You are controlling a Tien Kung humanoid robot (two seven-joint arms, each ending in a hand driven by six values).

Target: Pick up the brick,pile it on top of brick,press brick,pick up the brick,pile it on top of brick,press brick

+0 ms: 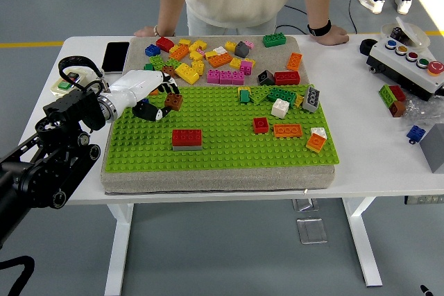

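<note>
My left hand (pixel 161 101), white with black fingertips, reaches in from the left over the green baseplate's (pixel 222 150) left part. Its fingers are curled around a small brown brick (pixel 174 102), held just above the studs. Lower on the plate stands a red brick on a grey brick (pixel 186 138), to the right of and nearer than the hand. A loose pile of coloured bricks (pixel 201 60) lies along the plate's far edge. My right hand is out of view.
A person stands at the far side with both hands (pixel 329 33) resting on the table. A black phone (pixel 116 56) lies at the far left, a button box (pixel 409 60) at the far right. Red (pixel 260 125), orange (pixel 287 130) and white (pixel 280 108) bricks dot the plate's right half.
</note>
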